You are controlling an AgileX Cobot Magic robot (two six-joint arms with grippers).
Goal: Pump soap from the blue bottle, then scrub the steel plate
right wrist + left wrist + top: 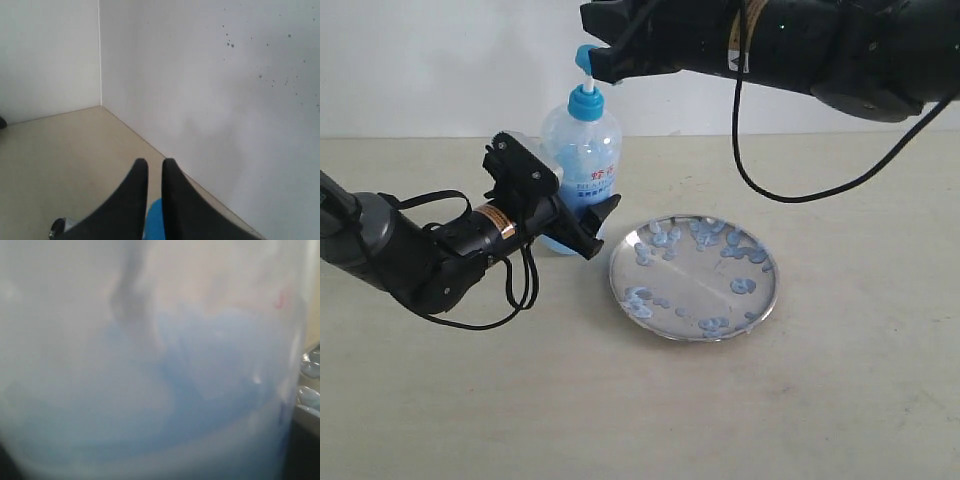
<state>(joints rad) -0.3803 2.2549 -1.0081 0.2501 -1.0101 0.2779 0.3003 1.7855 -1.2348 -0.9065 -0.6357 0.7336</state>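
Beige table [840,400], pumping step: left gripper [600,228] clamped the bottle [582,140] beside the plate [700,275] dotted with soap [743,286]; right gripper [605,65], fingers [135,200] nearly touching, rested on the pump head [584,57]. Scrubbing likely required lifting off first.

Beige tabletop [860,410], white speckled walls [225,110]

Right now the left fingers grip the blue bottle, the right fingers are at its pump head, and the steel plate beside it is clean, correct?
No, the steel plate is not clean: the exterior view shows bluish soap blobs scattered across it. The rest holds.
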